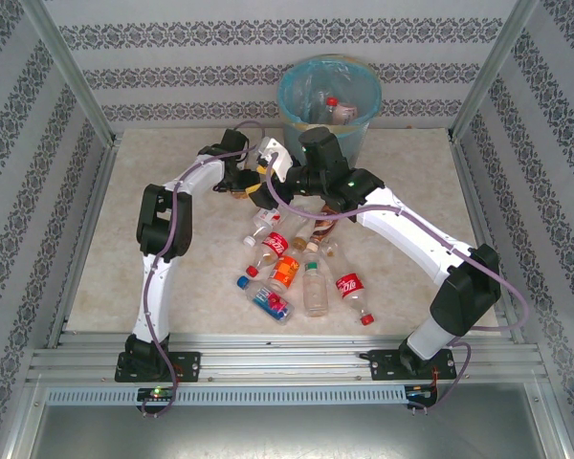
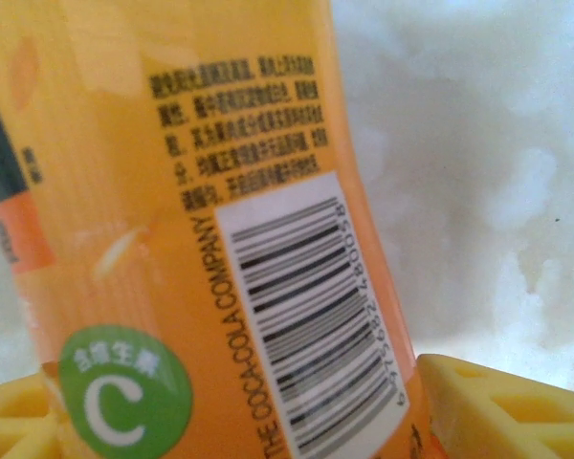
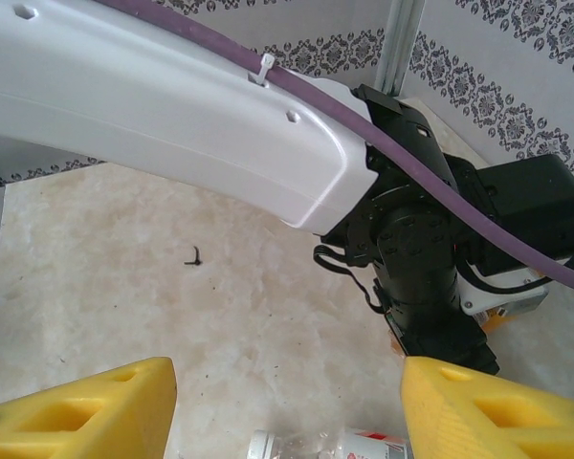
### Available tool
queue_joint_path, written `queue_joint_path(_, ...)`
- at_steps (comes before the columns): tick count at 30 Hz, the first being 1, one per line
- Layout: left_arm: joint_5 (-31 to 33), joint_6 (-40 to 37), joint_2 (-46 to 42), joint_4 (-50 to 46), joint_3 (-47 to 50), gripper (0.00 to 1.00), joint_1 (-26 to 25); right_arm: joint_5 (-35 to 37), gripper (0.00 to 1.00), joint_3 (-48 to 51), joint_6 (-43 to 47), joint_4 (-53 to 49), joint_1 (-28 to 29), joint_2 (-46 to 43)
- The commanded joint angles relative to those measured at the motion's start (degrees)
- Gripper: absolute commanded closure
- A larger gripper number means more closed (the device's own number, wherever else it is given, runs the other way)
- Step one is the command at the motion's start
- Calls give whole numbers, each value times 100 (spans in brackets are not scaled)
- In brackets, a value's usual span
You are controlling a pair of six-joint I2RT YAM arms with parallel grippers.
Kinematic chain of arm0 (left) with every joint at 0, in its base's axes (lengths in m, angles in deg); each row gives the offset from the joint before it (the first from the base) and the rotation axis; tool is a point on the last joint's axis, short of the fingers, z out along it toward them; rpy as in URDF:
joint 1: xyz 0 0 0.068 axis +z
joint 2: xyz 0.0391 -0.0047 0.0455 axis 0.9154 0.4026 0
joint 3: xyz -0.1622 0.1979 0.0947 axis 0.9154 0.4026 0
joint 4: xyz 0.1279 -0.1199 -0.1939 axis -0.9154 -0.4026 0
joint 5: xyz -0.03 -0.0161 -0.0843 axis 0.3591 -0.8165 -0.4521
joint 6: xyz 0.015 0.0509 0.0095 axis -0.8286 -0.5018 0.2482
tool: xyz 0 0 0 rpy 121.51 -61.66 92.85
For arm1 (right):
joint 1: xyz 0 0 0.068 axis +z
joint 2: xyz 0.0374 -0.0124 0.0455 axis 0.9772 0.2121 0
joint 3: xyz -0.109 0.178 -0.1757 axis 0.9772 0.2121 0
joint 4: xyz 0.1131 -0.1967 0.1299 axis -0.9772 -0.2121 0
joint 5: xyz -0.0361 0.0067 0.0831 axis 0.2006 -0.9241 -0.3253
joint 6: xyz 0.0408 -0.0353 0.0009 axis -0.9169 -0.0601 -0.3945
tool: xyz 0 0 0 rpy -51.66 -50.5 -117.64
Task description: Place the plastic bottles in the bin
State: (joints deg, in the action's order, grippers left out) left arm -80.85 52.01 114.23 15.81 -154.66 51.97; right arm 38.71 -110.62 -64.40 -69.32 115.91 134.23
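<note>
The left gripper (image 2: 258,409) is closing its jaws on an orange-labelled bottle (image 2: 220,191). The label, with its barcode and green C badge, sits between the yellow fingers (image 2: 502,406). From above, the left arm (image 1: 187,186) reaches toward the far middle of the surface (image 1: 105,268) and stops short of the bin. The bottle is mostly hidden there among the two wrists, and I cannot tell whether it is clear of the surface.

The right gripper (image 3: 287,406) has its jaws wide apart and holds nothing. Between its fingers and lower down, a red-labelled bottle (image 3: 349,445) lies on the pale surface, cut off by the frame edge. Just beyond, its camera sees the left arm's white link and black wrist close by. A small dark scrap (image 3: 196,256) lies on the surface to the left. From above, the right arm (image 1: 411,234) bends in from the right, its wrist just beside the left one.

The bin (image 1: 285,96) stands at the far edge, about centre, lined with a light blue bag. There are a few bottles inside, one of them red-capped (image 1: 333,103). The other plastic bottles (image 1: 301,268) lie in a loose cluster at mid-surface, nearer than both wrists. Among them are several red labels, another orange one (image 1: 285,273), a blue-labelled one (image 1: 268,302) at the near left and a clear one (image 1: 316,292)
</note>
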Motion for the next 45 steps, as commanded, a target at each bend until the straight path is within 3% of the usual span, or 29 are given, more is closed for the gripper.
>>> queue_joint_path(1, 112, -117, -81, -189, -23, 32, -7, 60, 36, -53, 81, -31, 87, -53)
queue_joint_path(12, 380, -31, -1203, 563, 875, 37, 40, 96, 36, -81, 82, -25, 122, -271)
queue_joint_path(25, 538, -152, -3478, 1916, 2710, 40, 50, 472, 36, 5, 187, 135, 463, -717)
queue_joint_path(36, -397, -509, -5100, 3089, 3847, 40, 56, 1014, 38, 161, 24, 842, 619, -1100)
queue_joint_path(42, -1353, -1067, -6014, 4229, 4639, 40, 20, 1573, 37, 101, -200, 1035, 560, -1377)
queue_joint_path(45, -2004, -1451, -6294, 4467, 4745, 40, -58, 1321, 36, -29, -632, 1039, 371, -1493)
